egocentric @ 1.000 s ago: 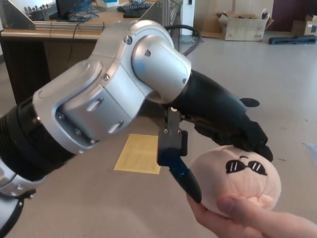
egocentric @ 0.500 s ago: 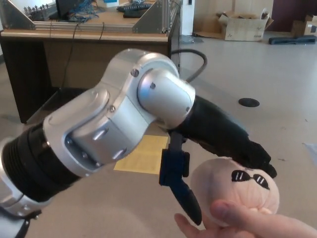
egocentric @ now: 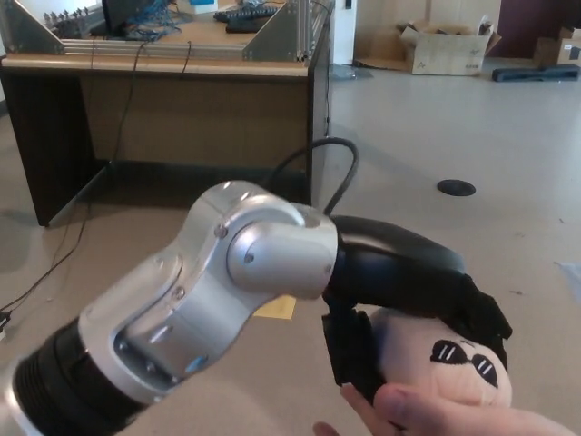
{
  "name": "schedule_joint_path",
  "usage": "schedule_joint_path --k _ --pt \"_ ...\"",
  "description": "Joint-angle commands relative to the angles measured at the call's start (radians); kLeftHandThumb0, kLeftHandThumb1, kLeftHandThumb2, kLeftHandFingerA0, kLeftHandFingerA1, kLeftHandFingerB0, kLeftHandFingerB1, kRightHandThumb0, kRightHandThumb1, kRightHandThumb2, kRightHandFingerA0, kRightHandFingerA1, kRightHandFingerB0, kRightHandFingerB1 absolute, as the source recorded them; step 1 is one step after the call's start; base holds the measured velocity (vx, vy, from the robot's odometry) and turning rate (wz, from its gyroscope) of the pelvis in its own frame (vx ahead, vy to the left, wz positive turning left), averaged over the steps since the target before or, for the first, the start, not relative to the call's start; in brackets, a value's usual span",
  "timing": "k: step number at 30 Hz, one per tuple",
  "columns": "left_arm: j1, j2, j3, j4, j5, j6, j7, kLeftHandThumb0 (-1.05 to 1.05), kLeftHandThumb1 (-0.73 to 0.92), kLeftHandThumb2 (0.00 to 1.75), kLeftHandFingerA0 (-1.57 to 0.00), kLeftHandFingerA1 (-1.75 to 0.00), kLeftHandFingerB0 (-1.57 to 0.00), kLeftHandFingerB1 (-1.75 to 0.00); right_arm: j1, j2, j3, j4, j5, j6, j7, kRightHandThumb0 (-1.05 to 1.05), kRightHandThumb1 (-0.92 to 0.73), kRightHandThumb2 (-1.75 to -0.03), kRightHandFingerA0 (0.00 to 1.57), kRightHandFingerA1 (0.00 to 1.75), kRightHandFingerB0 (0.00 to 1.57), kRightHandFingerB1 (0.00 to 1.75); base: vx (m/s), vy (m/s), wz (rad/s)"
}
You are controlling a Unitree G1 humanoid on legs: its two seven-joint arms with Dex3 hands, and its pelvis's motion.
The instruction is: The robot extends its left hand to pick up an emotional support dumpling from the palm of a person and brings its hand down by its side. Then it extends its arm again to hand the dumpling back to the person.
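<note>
Reaching low to the right, my left hand point(egocentric: 413, 313) is wrapped over the one dumpling point(egocentric: 445, 363), thumb on its near side and two fingers point(egocentric: 481, 313) curled over its top, touching it. That dumpling, with its sunglasses face, sits in one person's palm point(egocentric: 445, 413), whose thumb presses its front. One bench point(egocentric: 182, 64) stands behind.

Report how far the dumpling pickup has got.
Done: the left hand has reached out to the dumpling. In hand: its fingers wrap over the top and side of the dumpling, which rests on the person's hand, thumb against it. Left: lifting it away, lowering the arm, then handing it back.
</note>
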Motion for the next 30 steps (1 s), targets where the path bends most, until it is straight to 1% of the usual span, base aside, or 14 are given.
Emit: schedule_joint_path --k 1,3,8,10,11,12,13,14,15,20,21,22,24,30 --pt "0.061 -0.015 0.017 -0.004 0.077 -0.15 0.117 -0.3 0.69 0.64 -0.82 -1.48 -0.85 -0.63 -0.012 -0.024 -0.017 -0.007 0.027 -0.027 0.032 -0.48 -0.71 -0.62 0.73 0.67 0.69 0.44 0.0 0.0 0.0" --pt "0.081 -0.014 0.028 -0.011 0.093 -0.157 0.135 -0.29 0.66 0.64 -0.82 -1.5 -0.87 -0.63 -0.013 -0.026 -0.015 -0.01 0.022 -0.026 0.034 -0.46 -0.71 -0.61 0.81 0.79 0.71 0.49 0.0 0.0 0.0" --pt "0.12 -0.027 0.057 0.0 0.105 -0.192 0.184 -0.31 0.7 0.66 -0.83 -1.6 -0.88 -0.58 -0.018 -0.016 -0.028 -0.001 0.034 -0.025 0.034 -0.36 -0.67 -0.6 0.84 0.67 0.7 0.49 0.0 0.0 0.0" --pt "0.13 -0.033 0.08 0.008 0.097 -0.203 0.2 -0.27 0.74 0.64 -0.83 -1.67 -0.82 -0.92 -0.018 -0.017 -0.023 -0.006 0.021 -0.016 0.023 -0.33 -0.65 -0.6 0.82 0.58 0.69 0.48 0.0 0.0 0.0" --pt "0.132 -0.036 0.091 0.01 0.094 -0.206 0.207 -0.27 0.74 0.64 -0.83 -1.67 -0.82 -0.92 -0.019 -0.018 -0.017 -0.011 0.01 -0.002 0.011 -0.33 -0.65 -0.6 0.82 0.58 0.69 0.48 0.0 0.0 0.0" --pt "0.139 -0.043 0.11 0.015 0.097 -0.218 0.235 -0.25 0.75 0.62 -0.85 -1.73 -0.74 -1.23 -0.02 -0.017 -0.016 -0.012 0.008 0.003 0.01 -0.31 -0.65 -0.59 0.8 0.55 0.69 0.48 0.0 0.0 0.0" --pt "0.135 -0.048 0.134 0.023 0.095 -0.232 0.261 -0.21 0.74 0.65 -0.81 -1.75 -0.72 -1.27 -0.021 -0.016 -0.017 -0.013 0.011 0.008 0.015 -0.29 -0.64 -0.59 0.79 0.57 0.73 0.5 0.0 0.0 0.0" --pt "0.118 -0.051 0.168 0.02 0.097 -0.218 0.28 -0.2 0.74 0.63 -0.84 -1.73 -0.82 -0.91 -0.023 -0.016 -0.016 -0.013 0.009 0.01 0.014 -0.3 -0.63 -0.59 0.82 0.64 0.74 0.5 0.0 0.0 0.0" --pt "0.095 -0.053 0.205 0.013 0.101 -0.19 0.295 -0.2 0.74 0.63 -0.84 -1.73 -0.82 -0.91 -0.024 -0.017 -0.014 -0.012 0.005 0.01 0.011 -0.3 -0.63 -0.59 0.82 0.64 0.74 0.5 0.0 0.0 0.0" --pt "0.02 -0.087 0.348 0.071 0.075 -0.21 0.406 -0.06 0.67 0.75 -1.02 -1.61 -0.84 -1.27 -0.027 -0.017 -0.007 -0.019 -0.004 0.033 0.002 -0.28 -0.62 -0.59 0.85 0.67 0.74 0.5 0.0 0.0 0.0" --pt "-0.023 -0.11 0.432 0.073 -0.024 -0.109 0.389 -0.07 0.7 0.8 -0.93 -1.45 -0.85 -1.03 -0.027 -0.018 -0.008 -0.019 -0.003 0.03 0.003 -0.27 -0.62 -0.59 0.86 0.66 0.74 0.5 0.0 0.0 0.0" --pt "-0.038 -0.122 0.464 0.072 -0.061 -0.066 0.377 -0.07 0.7 0.8 -0.93 -1.45 -0.85 -1.03 -0.027 -0.018 -0.008 -0.019 -0.002 0.029 0.004 -0.27 -0.62 -0.59 0.86 0.66 0.74 0.5 0.0 0.0 0.0" --pt "-0.084 -0.181 0.584 0.064 -0.221 0.171 0.356 -0.1 0.68 0.82 -1.11 -1.21 -0.89 -0.92 -0.023 -0.018 -0.009 -0.021 0.0 0.033 0.006 -0.27 -0.62 -0.59 0.86 0.68 0.74 0.5 0.0 0.0 0.0" --pt "-0.13 -0.18 0.82 0.095 -0.386 0.423 0.393 -0.19 0.76 0.63 -1.01 -1.34 -0.87 -0.9 -0.008 -0.018 -0.003 -0.016 -0.001 0.02 0.006 -0.28 -0.62 -0.59 0.86 0.64 0.75 0.5 0.0 0.0 0.0"
